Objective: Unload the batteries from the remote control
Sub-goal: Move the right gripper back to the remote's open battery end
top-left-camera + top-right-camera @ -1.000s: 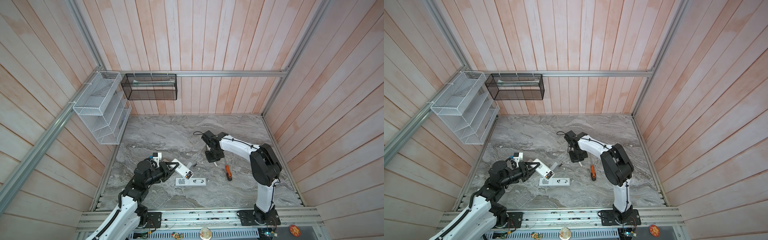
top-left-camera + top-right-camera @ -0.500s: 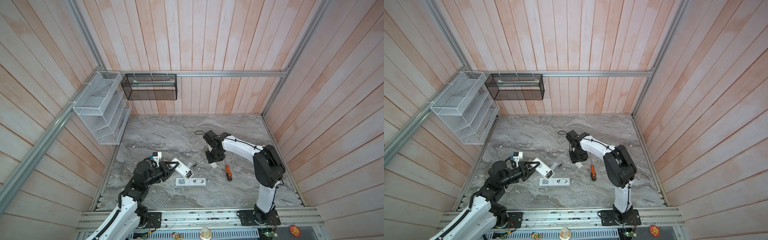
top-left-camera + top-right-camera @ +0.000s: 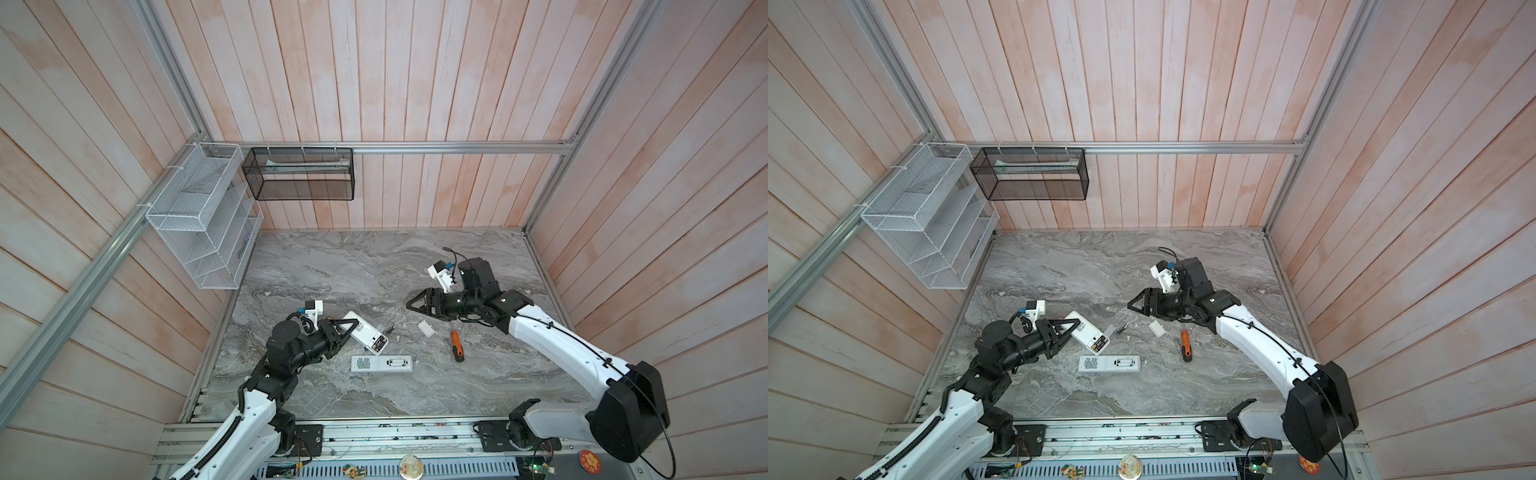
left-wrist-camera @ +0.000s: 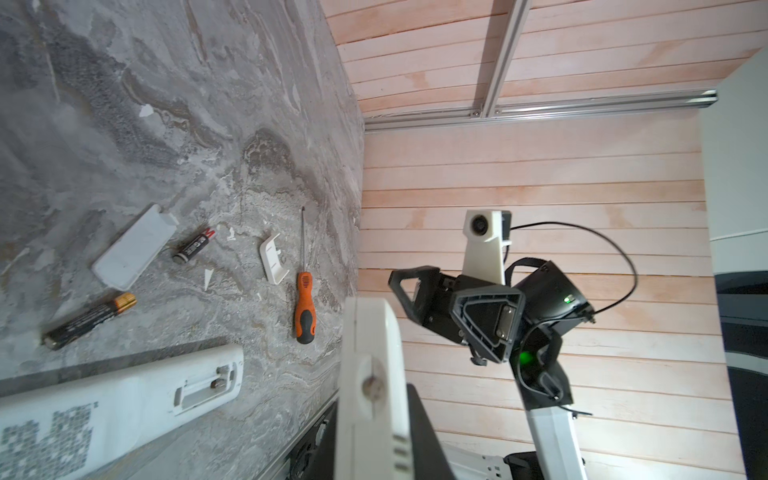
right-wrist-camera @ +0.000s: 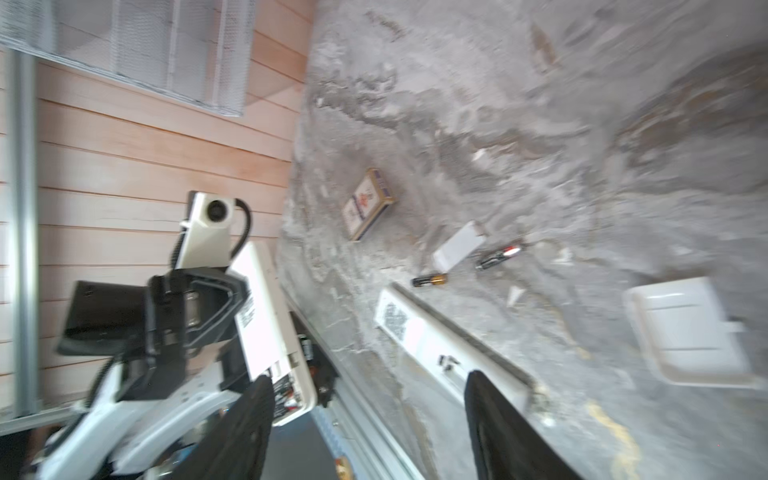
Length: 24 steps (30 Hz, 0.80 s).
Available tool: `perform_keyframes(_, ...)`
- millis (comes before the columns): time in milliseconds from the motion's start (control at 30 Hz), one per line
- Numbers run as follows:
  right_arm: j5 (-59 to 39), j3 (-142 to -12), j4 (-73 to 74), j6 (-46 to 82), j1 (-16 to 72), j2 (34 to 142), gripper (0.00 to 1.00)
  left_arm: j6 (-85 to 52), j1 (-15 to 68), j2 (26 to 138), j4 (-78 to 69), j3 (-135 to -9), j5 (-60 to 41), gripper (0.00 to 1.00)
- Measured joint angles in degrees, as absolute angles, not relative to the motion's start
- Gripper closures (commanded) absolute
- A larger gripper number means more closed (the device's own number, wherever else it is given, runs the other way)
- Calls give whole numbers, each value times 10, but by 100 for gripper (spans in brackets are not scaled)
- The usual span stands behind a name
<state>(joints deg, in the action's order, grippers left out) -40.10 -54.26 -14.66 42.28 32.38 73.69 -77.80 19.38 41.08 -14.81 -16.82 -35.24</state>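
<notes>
Both top views show the left pincer (image 3: 350, 327) clamped on a white remote (image 3: 365, 336), which is held lifted off the marble table (image 3: 374, 257) and tilted. The end beyond the fingertips is left clear of the jaws, apparently so that the open compartment can be reached. Batteries (image 3: 377, 344) with orange marks are seen seated in it.

Just below that end a second remote (image 3: 381, 363) is laid flat, and its compartment appears empty. Ahead of the pincer, in the left wrist view, a white cover (image 4: 133, 247) lies on the table with a loose battery (image 4: 194, 246) beside it. Another battery (image 4: 89, 318) lies nearer the flat remote. All are kept clear of both pincers.

Further right, a second cover (image 3: 427, 328) and a screwdriver (image 3: 456, 347) lie on the table close below the right pincer (image 3: 413, 306). Its jaws are spread with nothing between them. It is pointed towards the held remote, presumably so that a seated cell can be picked out.
</notes>
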Motion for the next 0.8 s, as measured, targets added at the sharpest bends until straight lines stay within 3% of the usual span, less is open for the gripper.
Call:
perform_keyframes(167, -460, -479, -23, 528, 375, 703, 22, -812, 194, 412, -217, -168, -333, 97)
perform_keyframes(400, -465, -480, 70, 589, 433, 694, 23, -846, 194, 409, -272, -168, -283, 96)
perform_keyframes(800, -448, -519, 137, 625, 463, 765, 36, -873, 201, 412, -309, -171, -249, 96)
